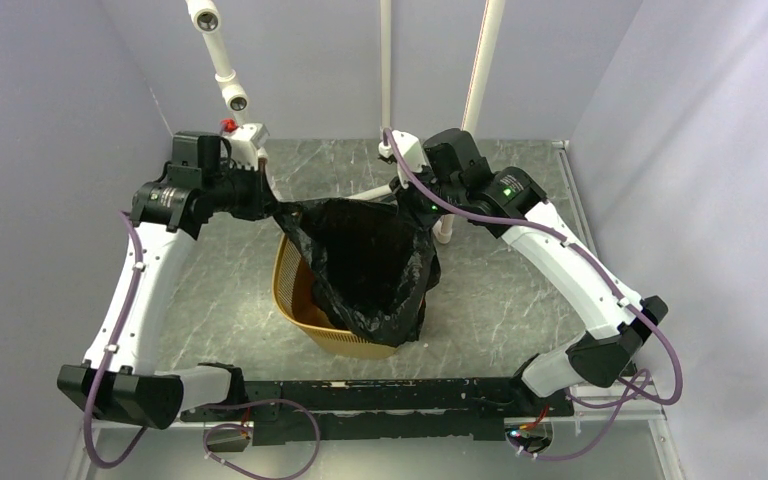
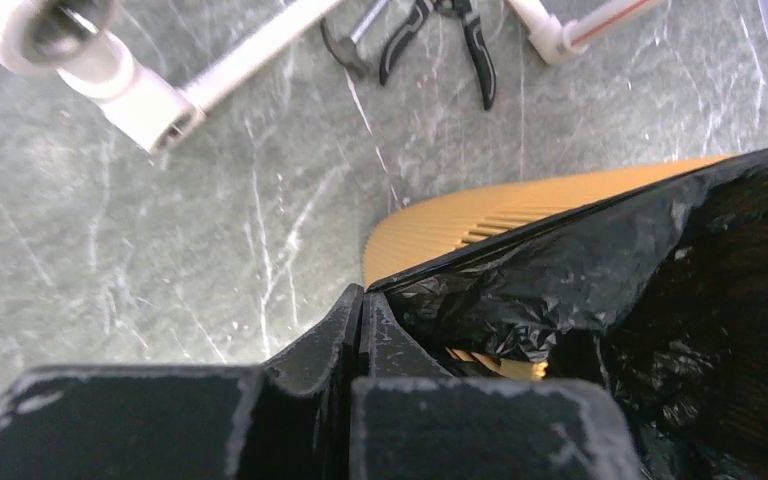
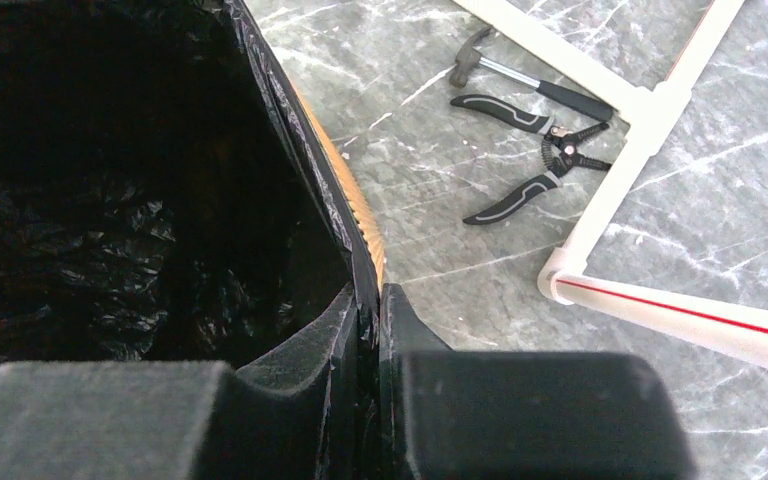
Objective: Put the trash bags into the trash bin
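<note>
At far left, we have our left gripper (image 2: 361,305) pinching one edge of the black trash bag (image 1: 370,262). The bag's mouth is stretched open, its body sagging over the yellow-orange trash bin (image 1: 295,300). Rightward, our right gripper (image 3: 377,300) is clamped on the opposite edge.

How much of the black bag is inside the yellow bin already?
About halfway. The trash bag is open and its bottom sags into the trash bin. The left gripper and right gripper each pinch a top edge, stretching the mouth above the bin. The bin's left rim is uncovered, so lowering and letting go remain.
</note>
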Action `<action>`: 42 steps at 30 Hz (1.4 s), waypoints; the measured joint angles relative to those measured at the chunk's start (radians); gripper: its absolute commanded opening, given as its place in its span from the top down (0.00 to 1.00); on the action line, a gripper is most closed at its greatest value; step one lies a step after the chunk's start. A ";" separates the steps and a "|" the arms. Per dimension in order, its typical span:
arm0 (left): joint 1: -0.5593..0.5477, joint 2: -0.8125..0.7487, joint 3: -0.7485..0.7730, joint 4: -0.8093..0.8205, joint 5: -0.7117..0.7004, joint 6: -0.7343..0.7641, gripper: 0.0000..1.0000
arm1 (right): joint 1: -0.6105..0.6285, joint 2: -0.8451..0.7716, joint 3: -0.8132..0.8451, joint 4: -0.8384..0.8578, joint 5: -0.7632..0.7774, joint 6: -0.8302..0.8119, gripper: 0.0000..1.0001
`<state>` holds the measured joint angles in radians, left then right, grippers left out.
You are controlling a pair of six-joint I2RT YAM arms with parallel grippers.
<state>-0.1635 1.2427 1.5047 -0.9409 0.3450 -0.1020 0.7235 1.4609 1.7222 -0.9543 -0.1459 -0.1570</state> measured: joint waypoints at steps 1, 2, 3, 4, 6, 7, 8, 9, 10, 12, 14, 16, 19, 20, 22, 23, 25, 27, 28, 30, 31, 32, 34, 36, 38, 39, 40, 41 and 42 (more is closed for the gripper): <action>0.007 0.004 -0.013 -0.003 0.014 -0.001 0.97 | 0.000 0.000 -0.001 0.005 0.005 0.008 1.00; 0.013 0.006 -0.030 -0.004 0.030 -0.003 0.98 | 0.000 0.000 -0.002 0.006 0.008 0.017 1.00; 0.016 0.006 -0.051 -0.004 0.044 -0.008 0.98 | 0.000 0.000 -0.003 0.008 0.013 0.027 1.00; 0.018 0.006 -0.078 -0.004 0.061 -0.014 0.97 | 0.000 0.000 -0.005 0.009 0.017 0.036 1.00; 0.019 0.005 -0.120 0.002 0.089 -0.024 0.97 | 0.001 0.000 -0.010 0.015 0.027 0.055 1.00; 0.019 0.003 -0.142 0.011 0.105 -0.031 0.97 | 0.001 0.000 -0.015 0.018 0.031 0.062 0.99; 0.019 0.002 -0.163 0.021 0.119 -0.038 0.98 | 0.001 0.000 -0.022 0.018 0.034 0.073 0.98; 0.020 -0.002 -0.183 0.031 0.134 -0.045 0.97 | 0.001 0.000 -0.030 0.020 0.034 0.082 0.96; 0.021 -0.007 -0.204 0.045 0.146 -0.052 0.97 | 0.001 0.000 -0.038 0.020 0.034 0.091 0.95; 0.026 -0.027 -0.255 0.076 0.170 -0.069 0.97 | 0.000 0.000 -0.051 0.023 0.034 0.112 0.93; 0.027 -0.053 -0.304 0.106 0.188 -0.089 0.97 | 0.000 0.000 -0.058 0.033 0.037 0.129 0.92; 0.028 -0.087 -0.355 0.143 0.202 -0.115 0.98 | 0.000 0.000 -0.063 0.042 0.044 0.148 0.91; 0.030 -0.145 -0.428 0.208 0.209 -0.158 0.97 | 0.000 0.000 -0.069 0.051 0.058 0.176 0.87; 0.031 -0.163 -0.449 0.228 0.209 -0.171 0.97 | 0.000 0.000 -0.071 0.055 0.060 0.185 0.85; 0.032 -0.202 -0.488 0.262 0.207 -0.199 0.97 | 0.000 0.000 -0.075 0.062 0.068 0.204 0.79; 0.033 -0.221 -0.505 0.274 0.203 -0.212 0.98 | 0.001 0.000 -0.077 0.065 0.072 0.217 0.75; 0.034 -0.248 -0.524 0.279 0.196 -0.236 0.98 | 0.000 0.000 -0.078 0.066 0.084 0.243 0.56; 0.035 -0.270 -0.538 0.278 0.187 -0.256 0.97 | -0.008 0.000 -0.077 0.067 0.097 0.274 0.33; 0.035 -0.282 -0.547 0.278 0.179 -0.264 0.97 | -0.017 -0.001 -0.077 0.066 0.111 0.282 0.27; 0.037 -0.298 -0.557 0.278 0.172 -0.278 0.98 | -0.031 -0.002 -0.069 0.066 0.129 0.310 0.20; 0.037 -0.303 -0.558 0.277 0.170 -0.281 0.98 | -0.037 -0.004 -0.061 0.066 0.138 0.320 0.18; 0.037 -0.305 -0.558 0.275 0.170 -0.282 0.97 | -0.042 -0.006 -0.053 0.066 0.142 0.325 0.16; 0.037 -0.305 -0.558 0.274 0.172 -0.280 0.97 | -0.050 -0.014 -0.029 0.066 0.158 0.346 0.13; 0.037 -0.304 -0.558 0.270 0.174 -0.278 0.97 | -0.055 -0.025 -0.002 0.063 0.178 0.370 0.13; 0.037 -0.303 -0.557 0.268 0.174 -0.276 0.97 | -0.056 -0.037 0.027 0.057 0.190 0.394 0.12; 0.037 -0.303 -0.556 0.267 0.174 -0.275 0.97 | -0.056 -0.045 0.041 0.049 0.189 0.406 0.12; 0.037 -0.303 -0.556 0.266 0.174 -0.272 0.98 | -0.056 -0.056 0.050 0.042 0.187 0.423 0.12; 0.037 -0.303 -0.556 0.266 0.174 -0.270 0.98 | -0.056 -0.069 0.051 0.037 0.183 0.439 0.13; 0.037 -0.303 -0.556 0.266 0.175 -0.268 0.97 | -0.056 -0.084 0.051 0.025 0.177 0.458 0.14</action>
<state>-0.1265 0.9394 0.9485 -0.6746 0.5205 -0.3702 0.6670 1.3769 1.7733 -0.9291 0.0315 0.3008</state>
